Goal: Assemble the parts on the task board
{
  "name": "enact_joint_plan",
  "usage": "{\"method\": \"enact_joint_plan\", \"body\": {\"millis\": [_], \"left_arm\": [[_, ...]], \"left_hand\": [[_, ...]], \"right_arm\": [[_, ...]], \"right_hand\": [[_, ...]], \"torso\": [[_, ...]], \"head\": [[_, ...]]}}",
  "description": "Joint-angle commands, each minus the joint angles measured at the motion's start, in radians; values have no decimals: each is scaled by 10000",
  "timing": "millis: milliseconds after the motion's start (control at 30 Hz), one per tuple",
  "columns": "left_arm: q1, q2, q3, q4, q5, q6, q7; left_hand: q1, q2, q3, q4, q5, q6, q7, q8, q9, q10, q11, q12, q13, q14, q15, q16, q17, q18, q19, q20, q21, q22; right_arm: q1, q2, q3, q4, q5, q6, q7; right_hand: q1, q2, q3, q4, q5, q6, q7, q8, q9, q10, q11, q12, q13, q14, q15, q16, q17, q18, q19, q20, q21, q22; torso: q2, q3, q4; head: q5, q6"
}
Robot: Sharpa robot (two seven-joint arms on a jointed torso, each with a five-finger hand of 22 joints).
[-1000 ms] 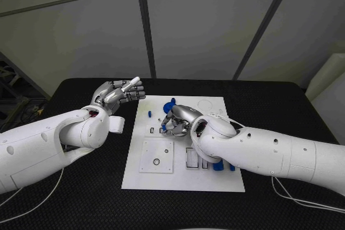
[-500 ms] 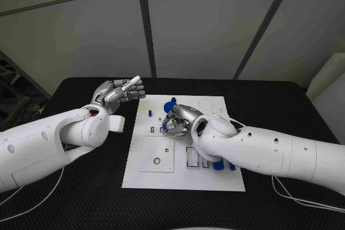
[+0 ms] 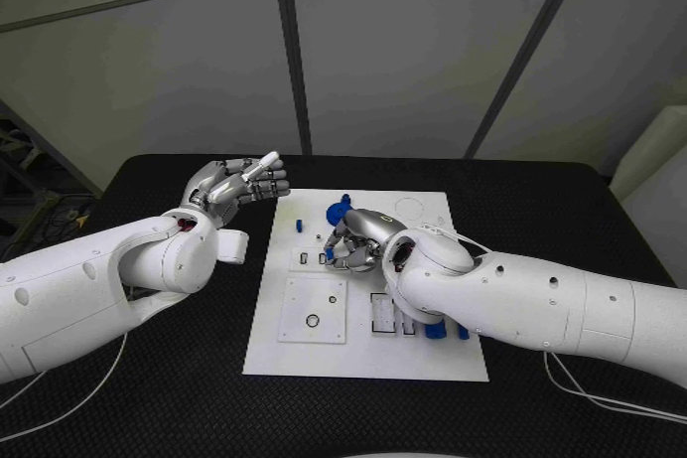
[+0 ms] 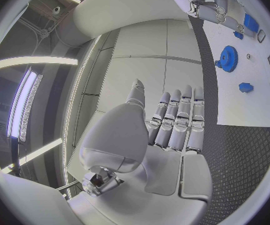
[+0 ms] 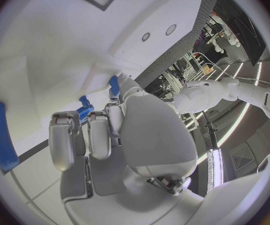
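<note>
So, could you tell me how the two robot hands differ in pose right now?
The left robot hand is raised off the left edge of the board, fingers together and pointing right, holding nothing. The right robot hand is down on the board, fingers curled over a small blue part. Both are silver, on white arms.

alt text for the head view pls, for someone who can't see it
The right hand reaches down onto the white task board on a black table, its fingers curled at a small blue part. The left hand is raised beside the board, holding nothing. A blue gear lies near the board's far edge.
</note>
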Motion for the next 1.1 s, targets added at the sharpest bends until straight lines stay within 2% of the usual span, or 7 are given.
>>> {"method": "enact_joint_plan", "body": {"millis": [33,533,733,1100], "left_arm": [[16,-3,9,8,-48,66,70],[16,-17,9,11,-48,61,70],[16,-26,9,24,-48,79,61],[16,-45,8,34,-48,73,65]], "left_hand": [[32,38,17,-58,-33,74,137,-45,10,69,32,-56,4,4,31,-55,-13,-135,-11,7,35,-16],[32,38,17,-58,-33,74,137,-45,10,69,32,-56,4,4,31,-55,-13,-135,-11,7,35,-16],[48,45,14,-83,-25,74,138,-49,9,72,33,-63,2,9,30,-63,-11,-134,-16,8,35,-20],[48,45,14,-83,-25,74,138,-49,9,72,33,-63,2,9,30,-63,-11,-134,-16,8,35,-20]], "right_arm": [[-42,-29,-44,-11,-165,354,-312],[-42,-27,-44,-26,-235,459,-431],[-42,-21,-44,-34,-247,466,-430],[-42,-11,-44,-37,-266,361,-411]], "right_hand": [[-94,-61,-11,-68,33,-21,67,-14,24,-60,16,-55,-786,697,-1,-62,1102,-150,1055,-10,30,2635],[-368,-282,-128,8,37,-362,164,-58,-16,-214,96,-381,-1013,691,57,-88,1075,-150,1055,42,30,2635],[-411,-348,-144,20,37,-538,203,-58,-41,-264,127,-490,-1090,683,82,-108,1051,-150,1055,64,30,2635],[-432,-368,-148,29,37,-595,218,-54,-48,-270,140,-506,-1101,681,93,-114,1044,-150,1055,74,30,2635]], "torso": [[0,1,-5],[4,-5,0],[-1,-10,23],[6,-5,-7]], "head": [[-18,6],[-21,11],[-31,18],[-4,19]]}}
